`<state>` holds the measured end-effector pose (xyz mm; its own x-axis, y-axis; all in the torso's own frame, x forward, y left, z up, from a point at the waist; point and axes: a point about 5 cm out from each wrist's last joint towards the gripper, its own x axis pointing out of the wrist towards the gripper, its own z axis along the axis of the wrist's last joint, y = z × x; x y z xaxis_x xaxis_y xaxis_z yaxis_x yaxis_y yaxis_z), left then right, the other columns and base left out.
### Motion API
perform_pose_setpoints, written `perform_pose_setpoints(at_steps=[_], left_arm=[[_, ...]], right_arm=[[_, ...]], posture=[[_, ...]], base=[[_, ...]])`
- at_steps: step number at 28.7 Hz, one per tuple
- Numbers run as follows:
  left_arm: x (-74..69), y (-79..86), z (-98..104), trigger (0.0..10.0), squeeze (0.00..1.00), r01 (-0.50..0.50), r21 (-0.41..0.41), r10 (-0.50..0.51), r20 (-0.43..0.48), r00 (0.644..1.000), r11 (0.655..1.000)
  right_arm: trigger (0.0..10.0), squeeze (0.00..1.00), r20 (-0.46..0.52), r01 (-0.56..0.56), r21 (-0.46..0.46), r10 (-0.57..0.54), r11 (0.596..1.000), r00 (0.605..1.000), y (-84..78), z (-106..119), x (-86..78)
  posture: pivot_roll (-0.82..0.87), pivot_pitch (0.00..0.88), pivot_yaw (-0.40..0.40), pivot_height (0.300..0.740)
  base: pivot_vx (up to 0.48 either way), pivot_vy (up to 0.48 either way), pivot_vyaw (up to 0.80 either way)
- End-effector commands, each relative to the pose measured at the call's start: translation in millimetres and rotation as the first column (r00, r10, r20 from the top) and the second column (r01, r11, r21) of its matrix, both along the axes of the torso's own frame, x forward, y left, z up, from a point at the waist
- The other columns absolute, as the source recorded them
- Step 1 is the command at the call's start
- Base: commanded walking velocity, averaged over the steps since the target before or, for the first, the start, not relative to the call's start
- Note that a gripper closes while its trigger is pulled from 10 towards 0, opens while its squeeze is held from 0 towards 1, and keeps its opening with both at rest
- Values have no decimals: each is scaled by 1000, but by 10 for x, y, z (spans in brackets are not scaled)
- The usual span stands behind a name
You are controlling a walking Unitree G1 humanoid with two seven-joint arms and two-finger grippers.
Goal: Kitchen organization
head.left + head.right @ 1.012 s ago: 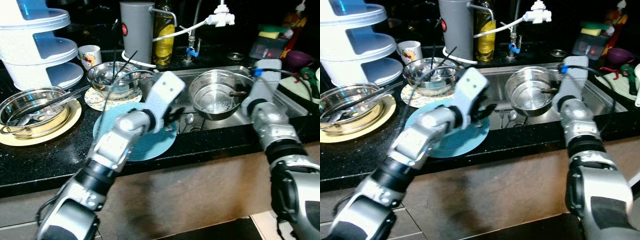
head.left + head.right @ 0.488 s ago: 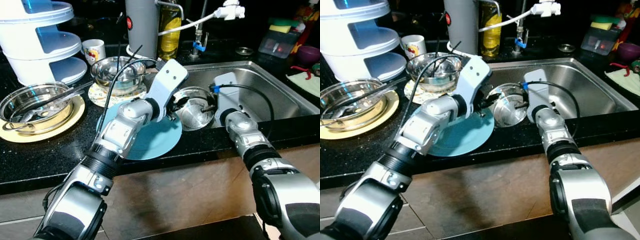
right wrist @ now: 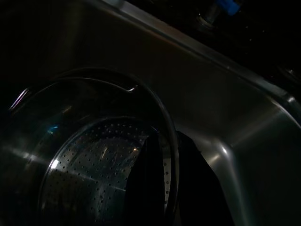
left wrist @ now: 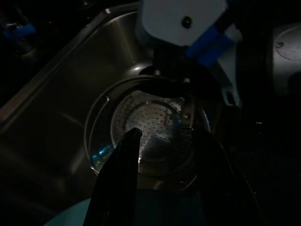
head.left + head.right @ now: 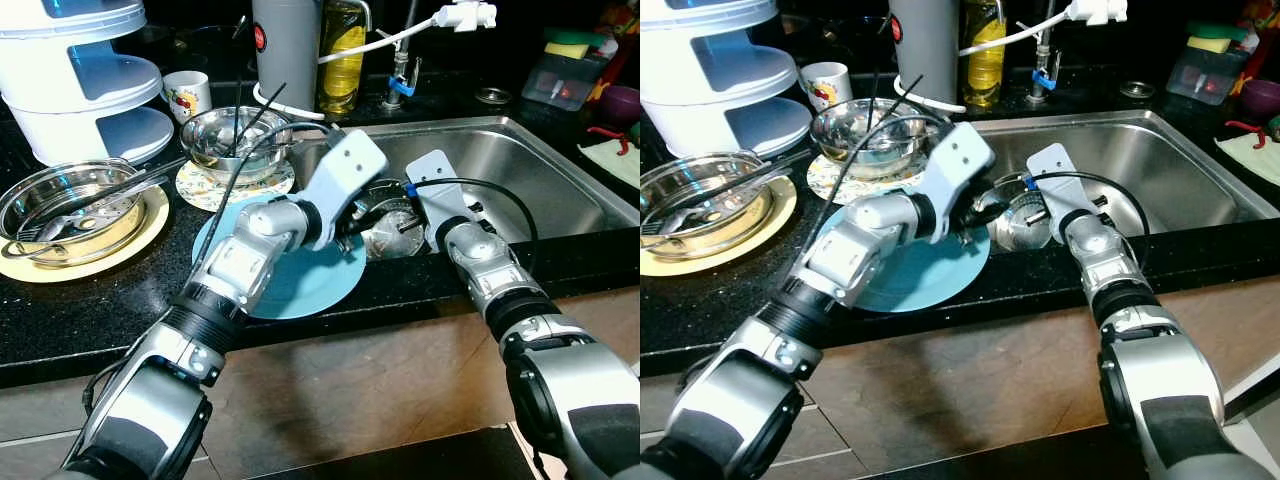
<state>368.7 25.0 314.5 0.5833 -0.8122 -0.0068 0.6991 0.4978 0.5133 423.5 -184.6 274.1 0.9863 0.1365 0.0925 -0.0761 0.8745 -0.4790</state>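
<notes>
One perforated steel colander (image 5: pixel 388 222) sits tilted at the left end of the steel sink (image 5: pixel 520 180), its rim beside the counter edge; the right gripper (image 3: pixel 162 188) grips that rim, one black finger inside the bowl and one outside, the two closed on the metal; the left gripper (image 4: pixel 160 155) is at the opposite side of the same colander, its fingers (image 4: pixel 117 179) parted and both reaching over the near rim, and whether they press the metal cannot be told; one round blue plate (image 5: pixel 290 285) lies flat on the black counter (image 5: pixel 90 320) under the left forearm, its right edge just beside the sink; two further steel bowls stand on the counter: one steel bowl with utensils (image 5: pixel 70 205) on one yellow plate (image 5: pixel 60 265) at the left, one smaller steel bowl (image 5: pixel 232 135) on one patterned plate (image 5: pixel 200 190) behind the blue plate; one white mug (image 5: pixel 187 94), one grey cylindrical appliance (image 5: pixel 284 45) and one yellow bottle (image 5: pixel 343 55) stand along the back; one white tiered rack (image 5: pixel 85 85) with three visible levels occupies the far left corner.
</notes>
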Motion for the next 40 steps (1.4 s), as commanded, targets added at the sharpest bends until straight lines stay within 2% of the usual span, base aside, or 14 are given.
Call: perform_pose_setpoints(at_steps=[1, 5, 7, 8, 9, 11, 12, 14, 16, 17, 25, 29, 39, 40], left_arm=[[5, -13, -25, 10000, 0, 3, 42, -2, -14, 1000, 999], [22, 9, -22, 10000, 0, -1, 60, 2, -23, 1000, 998], [29, 15, -15, 10000, 0, -2, 62, 3, -22, 1000, 998], [31, 16, -16, 10000, 0, -3, 63, 4, -21, 1000, 998], [32, 20, -14, 10000, 0, -3, 62, 4, -21, 1000, 998], [32, 25, -11, 10000, 0, -4, 62, 5, -20, 1000, 998], [33, 32, -4, 10000, 0, -6, 59, 7, -18, 1000, 998], [34, 35, -1, 10000, 0, -6, 59, 7, -17, 1000, 998], [28, 66, 20, 10000, 0, -13, 47, 14, -15, 1000, 999], [26, 95, 32, 10000, 0, -21, 37, 22, -15, 1000, 999], [24, 390, 104, 10000, 0, -100, -45, 99, -27, 995, 994], [-84, 782, 273, 10000, 0, -146, -209, 135, -64, 989, 967], [-498, 1387, 301, 10000, 0, -158, -153, 154, -38, 987, 975], [-545, 1430, 301, 10000, 0, -169, -165, 162, -53, 985, 972]], right_arm=[[10000, 0, -74, -3, 12, 4, 1000, 997, -4, -163, -3], [10000, 0, -91, -31, -2, 31, 1000, 995, 31, -156, 1], [10000, 471, -97, -34, -7, 33, 999, 995, 33, -153, 2], [10000, 471, -102, -34, -6, 33, 999, 994, 32, -156, 2], [10000, 737, -107, -35, -11, 33, 999, 994, 33, -159, 3], [10000, 737, -113, -36, -17, 34, 999, 993, 34, -161, 4], [10000, 894, -120, -39, -23, 36, 999, 992, 36, -161, 4], [10000, 894, -123, -40, -24, 37, 999, 992, 36, -161, 5], [10000, 765, -121, -41, -23, 38, 999, 992, 41, -149, 7], [10000, 0, -122, -43, -12, 41, 999, 992, 43, -145, 7], [10000, 0, -96, -46, 112, 57, 993, 994, 19, -68, 10], [10000, 0, -20, -135, 359, 152, 924, 988, 77, 148, 16], [10000, 0, -61, -297, 613, 419, 732, 906, 386, 166, 8], [10000, 341, -60, -306, 630, 438, 714, 897, 411, 171, 5]], posture=[[48, 227, -36, 740], [40, 215, -39, 740], [38, 211, -40, 740], [32, 204, -44, 740], [32, 204, -44, 740], [32, 204, -44, 740], [31, 192, -48, 740], [31, 192, -48, 740], [30, 177, -54, 740], [30, 169, -57, 740], [26, 164, -60, 740], [26, 163, -61, 740], [36, 158, -70, 740], [40, 154, -74, 740]], base=[[0, 0, 0], [0, 0, 0], [0, 0, 0], [0, 0, 0], [0, 0, 0], [0, 0, 0], [0, 0, 0], [0, 0, 0], [0, 0, 0], [0, 0, 0], [0, 0, 0], [0, 0, 0], [0, 0, 0], [0, 0, 0]])
